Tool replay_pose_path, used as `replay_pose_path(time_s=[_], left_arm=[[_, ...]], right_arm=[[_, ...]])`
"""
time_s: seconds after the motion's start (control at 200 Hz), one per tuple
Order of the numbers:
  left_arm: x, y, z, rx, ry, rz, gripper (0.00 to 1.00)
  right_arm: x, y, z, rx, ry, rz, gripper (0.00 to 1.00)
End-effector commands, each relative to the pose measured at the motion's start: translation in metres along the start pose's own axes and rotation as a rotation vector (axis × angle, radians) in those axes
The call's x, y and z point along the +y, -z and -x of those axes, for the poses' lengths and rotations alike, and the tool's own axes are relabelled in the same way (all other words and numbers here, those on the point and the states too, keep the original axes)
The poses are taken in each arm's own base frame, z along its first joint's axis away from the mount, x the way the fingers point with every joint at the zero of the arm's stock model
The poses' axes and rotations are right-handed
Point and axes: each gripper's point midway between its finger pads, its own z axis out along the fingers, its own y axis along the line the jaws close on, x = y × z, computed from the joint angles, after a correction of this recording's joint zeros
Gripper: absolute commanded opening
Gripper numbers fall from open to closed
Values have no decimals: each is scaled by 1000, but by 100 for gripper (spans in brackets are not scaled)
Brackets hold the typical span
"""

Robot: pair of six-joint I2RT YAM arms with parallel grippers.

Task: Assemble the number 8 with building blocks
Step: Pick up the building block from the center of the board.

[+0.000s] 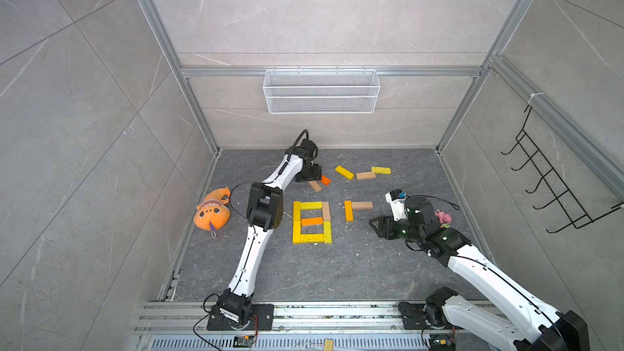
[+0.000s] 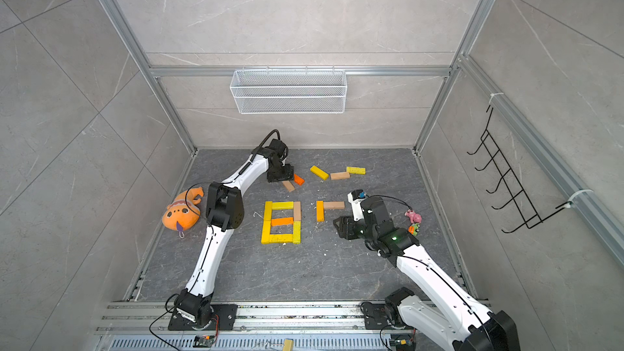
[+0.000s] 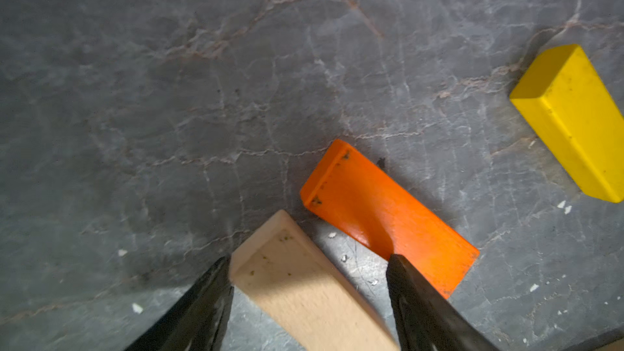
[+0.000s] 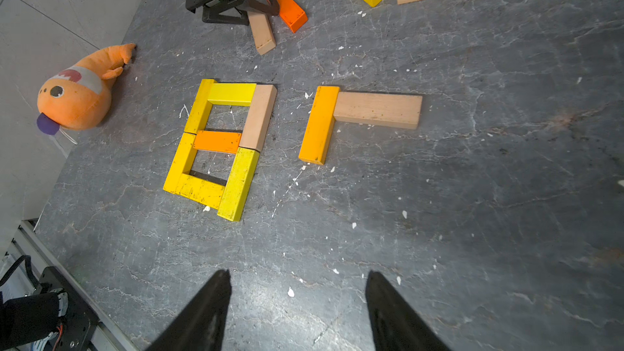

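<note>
Dark grey tabletop [image 1: 337,275], flecked with white crumbs [image 4: 290,292]. Lying on it: seven blocks [image 1: 311,222] closed into a figure 8; just beside — an orange block [image 1: 348,211] touching a tan block [image 1: 362,205] at a right angle; five loose blocks [image 1: 344,172] farther back; orange plush toy [image 1: 212,211] at the left edge.

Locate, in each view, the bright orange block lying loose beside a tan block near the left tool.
Top view: orange block behind the built 8.
Top view: same spot.
Left wrist: close up, beside the left tool.
Right wrist: small, beyond the built 8.
Shared landmark: the tan block next to it.
</note>
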Motion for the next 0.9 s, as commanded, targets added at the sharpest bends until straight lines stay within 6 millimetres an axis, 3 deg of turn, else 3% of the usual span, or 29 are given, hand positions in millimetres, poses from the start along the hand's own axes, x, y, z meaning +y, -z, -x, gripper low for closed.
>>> replay_pose_path(time_s=[0.0, 0.28, 0.659, 0.899], left_arm=[[-11, -7, -4, 11, -69, -88, 74], [-22, 9, -14, 24, -117, -150, 56], [-3, 11, -45, 95, -190, -25, 56], [6, 4, -52, 125, -239, 108, 47]], right_arm=[[-4, 0, -8, 11, -18, -21, 67], [-5, -6, -10, 25, -21, -26, 66], [-3, -11, -12, 38, -13, -31, 66], [-1, -12, -13, 44, -7, -35, 66]])
